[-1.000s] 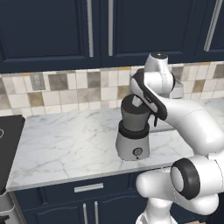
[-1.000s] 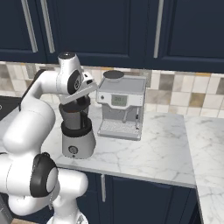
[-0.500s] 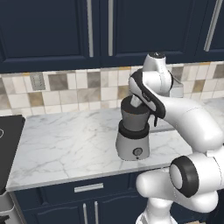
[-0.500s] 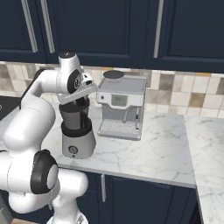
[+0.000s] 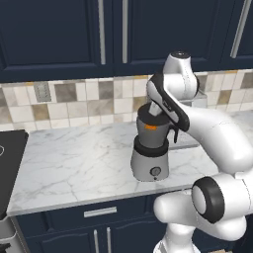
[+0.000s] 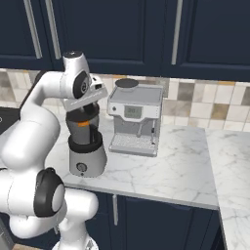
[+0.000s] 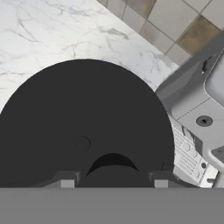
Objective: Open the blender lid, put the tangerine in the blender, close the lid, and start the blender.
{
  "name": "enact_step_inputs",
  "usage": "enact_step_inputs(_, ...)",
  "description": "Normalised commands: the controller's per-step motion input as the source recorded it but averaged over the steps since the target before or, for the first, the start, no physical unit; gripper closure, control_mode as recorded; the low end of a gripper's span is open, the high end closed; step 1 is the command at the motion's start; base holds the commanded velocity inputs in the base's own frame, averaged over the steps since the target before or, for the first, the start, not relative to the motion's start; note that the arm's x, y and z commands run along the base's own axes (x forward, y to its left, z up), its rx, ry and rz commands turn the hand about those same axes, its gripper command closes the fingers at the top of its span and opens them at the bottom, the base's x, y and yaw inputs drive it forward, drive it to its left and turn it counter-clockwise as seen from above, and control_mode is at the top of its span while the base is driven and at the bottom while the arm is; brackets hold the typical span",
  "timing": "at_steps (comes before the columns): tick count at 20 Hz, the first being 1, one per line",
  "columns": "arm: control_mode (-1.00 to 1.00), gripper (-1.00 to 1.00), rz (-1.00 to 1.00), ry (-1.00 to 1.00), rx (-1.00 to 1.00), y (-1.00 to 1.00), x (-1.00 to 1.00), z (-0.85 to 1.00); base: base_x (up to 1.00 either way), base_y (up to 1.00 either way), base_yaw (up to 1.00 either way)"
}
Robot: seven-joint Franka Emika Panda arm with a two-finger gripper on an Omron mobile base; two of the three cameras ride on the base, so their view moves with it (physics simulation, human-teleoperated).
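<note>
Black lid (image 7: 83, 127) fills the space under the gripper (image 7: 113, 181), whose jaws sit narrowed on its knob atop the blender (image 5: 150, 148); an orange tangerine (image 5: 150, 127) shows through the smoky jar, the arm bent down over it on the marble counter (image 5: 74, 163)

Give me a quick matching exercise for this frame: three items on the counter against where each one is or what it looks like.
Things:
1. tangerine
2. coffee machine
3. blender lid

Descriptions:
A. silver and boxy, at the tiled backsplash
B. inside the smoky jar of the blender
C. black and round, right below the hand camera

Pairs: 1-B, 2-A, 3-C
</note>
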Motion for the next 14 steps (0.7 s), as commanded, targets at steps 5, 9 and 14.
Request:
enact_step_inputs(5, -1.0, 1.0, 0.0, 0.01, 0.0, -0.01, -0.3, 0.17, 0.0, 0.0, 0.0)
enact_step_inputs(9, -1.0, 1.0, 0.0, 0.07, 0.0, 0.0, -0.26, 0.0, 0.0, 0.0, 0.0)
enact_step_inputs(14, -1.0, 1.0, 0.0, 0.03, 0.0, 0.0, -0.08, 0.0, 0.0, 0.0, 0.0)
